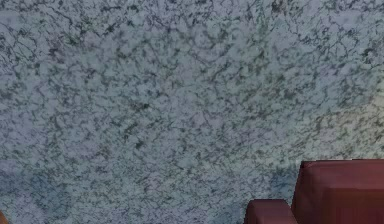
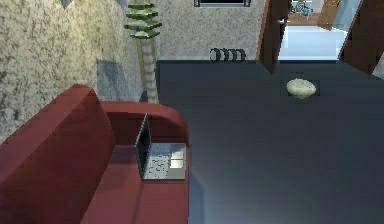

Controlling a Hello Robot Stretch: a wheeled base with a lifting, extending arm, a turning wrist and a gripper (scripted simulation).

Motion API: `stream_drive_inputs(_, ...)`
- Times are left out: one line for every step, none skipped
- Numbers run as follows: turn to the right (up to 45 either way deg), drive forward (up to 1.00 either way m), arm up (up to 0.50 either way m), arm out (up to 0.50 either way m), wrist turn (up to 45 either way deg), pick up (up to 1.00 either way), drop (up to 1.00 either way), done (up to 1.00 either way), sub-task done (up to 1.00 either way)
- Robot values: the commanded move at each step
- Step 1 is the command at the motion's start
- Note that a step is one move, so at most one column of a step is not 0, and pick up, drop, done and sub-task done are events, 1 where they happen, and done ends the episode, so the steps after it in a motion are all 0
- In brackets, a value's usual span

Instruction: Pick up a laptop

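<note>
A small laptop (image 2: 158, 152) lies on the seat of a dark red sofa (image 2: 60, 150) in the arm side view, left of the middle. Its lid stands up, with the dark screen toward the sofa's back and the pale grey keyboard facing the view's right. The sofa's rounded armrest (image 2: 165, 118) rises just behind it.
A speckled grey wall (image 1: 150, 90) stands close ahead in the forward view, with the dark red sofa corner (image 1: 335, 195) at its bottom right. A dark floor (image 2: 270, 140) spreads on the arm side view's right, with a pale rounded object (image 2: 301, 88), a tall plant (image 2: 145, 30) and a doorway (image 2: 310, 30) beyond.
</note>
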Motion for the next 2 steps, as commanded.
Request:
stream_drive_inputs(0.0, 0.00, 0.04, 0.00, 0.0, 0.00, 0.00, 0.00, 0.00)
stream_drive_inputs(0.0, 0.00, 0.00, 0.48, 0.0, 0.00, 0.00, 0.00, 0.00)
